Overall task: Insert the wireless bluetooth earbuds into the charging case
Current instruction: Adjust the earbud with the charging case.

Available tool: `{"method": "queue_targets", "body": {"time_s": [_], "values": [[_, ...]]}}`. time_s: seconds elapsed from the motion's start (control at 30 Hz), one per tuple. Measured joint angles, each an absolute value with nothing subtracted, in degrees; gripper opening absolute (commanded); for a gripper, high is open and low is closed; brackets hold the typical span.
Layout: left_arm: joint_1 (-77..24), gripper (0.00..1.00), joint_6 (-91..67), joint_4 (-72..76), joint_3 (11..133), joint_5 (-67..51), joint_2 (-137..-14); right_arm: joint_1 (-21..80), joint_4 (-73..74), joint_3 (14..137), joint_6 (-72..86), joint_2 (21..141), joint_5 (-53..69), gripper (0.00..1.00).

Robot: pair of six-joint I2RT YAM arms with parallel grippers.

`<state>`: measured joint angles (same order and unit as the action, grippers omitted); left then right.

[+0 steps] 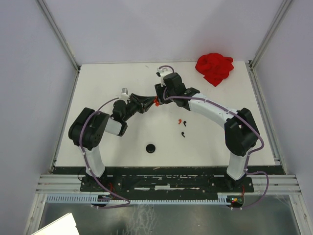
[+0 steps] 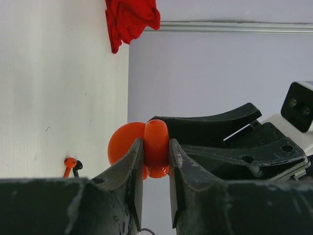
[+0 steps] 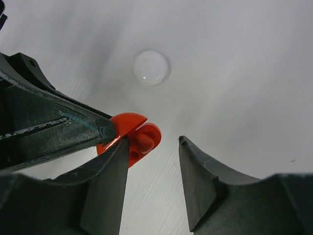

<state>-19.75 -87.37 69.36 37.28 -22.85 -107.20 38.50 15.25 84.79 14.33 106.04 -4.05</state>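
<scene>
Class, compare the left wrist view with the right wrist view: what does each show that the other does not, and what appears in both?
Only the left wrist view shows the red cloth, plus a red earbud and a black earbud lying close together on the table. Only the right wrist view shows a white round disc on the table. Both views show the red case, lid open, pinched in the left jaws, with the right jaws close beside it.
</scene>
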Motion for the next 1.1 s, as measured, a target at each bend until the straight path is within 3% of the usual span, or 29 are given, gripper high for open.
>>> {"method": "queue_targets", "body": {"time_s": [0.77,1.1], "values": [[-19.62,0.03,-90.17,72.71,37.45,-24.49,-109.51,38.28,14.15,83.99,14.37,105.93,-2.46,0.33],[-19.55,0.03,-90.72,73.87,37.45,-24.82,-110.1,38.11,13.61,83.33,14.94,105.47,-1.96,0.19]]}}
